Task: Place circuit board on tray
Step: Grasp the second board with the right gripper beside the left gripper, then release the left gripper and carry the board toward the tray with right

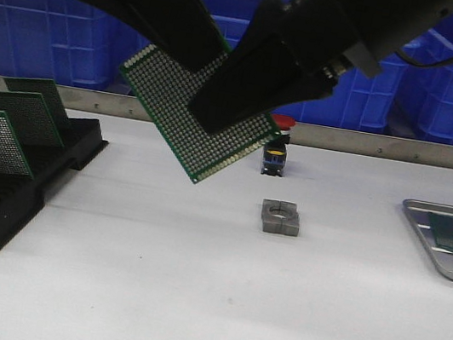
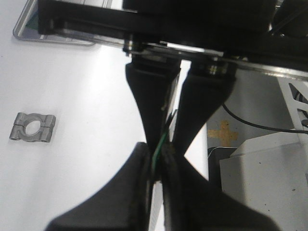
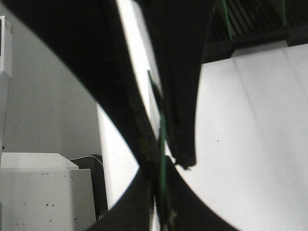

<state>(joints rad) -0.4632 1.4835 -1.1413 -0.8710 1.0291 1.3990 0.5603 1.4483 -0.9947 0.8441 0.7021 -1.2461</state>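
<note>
While both grippers, left gripper (image 1: 194, 60) and right gripper (image 1: 219, 108), have their jaws clamped on the circuit board (image 1: 192, 113) high above the counter, you must carry it right to the tray (image 1: 424, 231).

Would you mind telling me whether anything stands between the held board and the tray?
Nothing visible does. The board hangs in mid-air, gripped by both the left pincer and the right pincer. The grey clamp block and the red button sit low on the table, beneath any path to the tray.
</note>
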